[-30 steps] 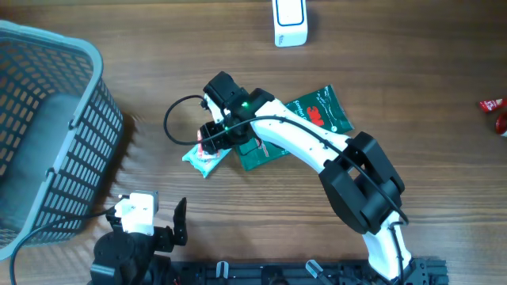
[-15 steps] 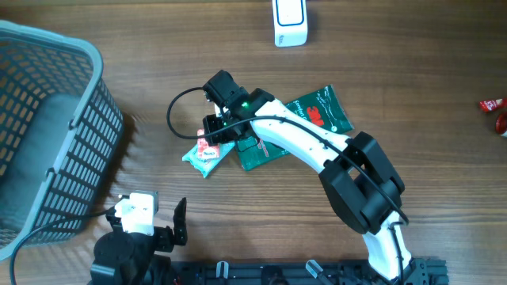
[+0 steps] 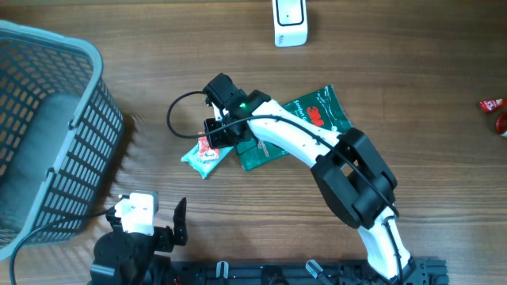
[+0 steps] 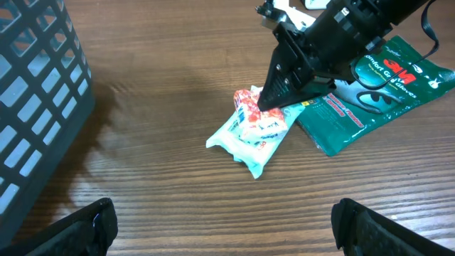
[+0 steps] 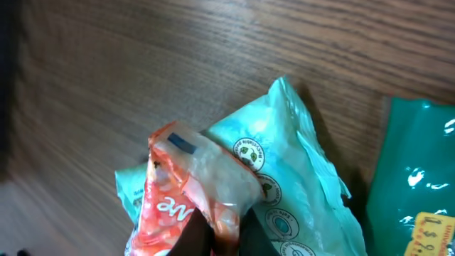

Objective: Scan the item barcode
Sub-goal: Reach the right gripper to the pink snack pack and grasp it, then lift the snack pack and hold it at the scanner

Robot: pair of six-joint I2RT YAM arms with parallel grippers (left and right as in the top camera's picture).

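Observation:
The item, a small red-and-clear packet [image 3: 207,146] [image 4: 248,107] [image 5: 186,179], lies on a mint-green packet [image 3: 207,161] [image 4: 257,141] [image 5: 288,181] near the table's middle. My right gripper [image 3: 217,136] [image 4: 273,97] [image 5: 225,238] is shut on the red packet's crinkled clear edge, coming in from the right. No barcode shows on it. The white scanner [image 3: 290,22] stands at the far edge. My left gripper [image 4: 227,229] hangs open and apart from everything, high over bare wood near the front left.
A dark green pouch [image 3: 315,112] [image 4: 387,89] [image 5: 421,178] lies under the right arm, touching the mint packet. A grey mesh basket [image 3: 47,134] [image 4: 32,99] fills the left side. Red items [image 3: 496,111] sit at the right edge.
My right gripper's fingers have closed onto the red packet's edge. The left arm has not moved.

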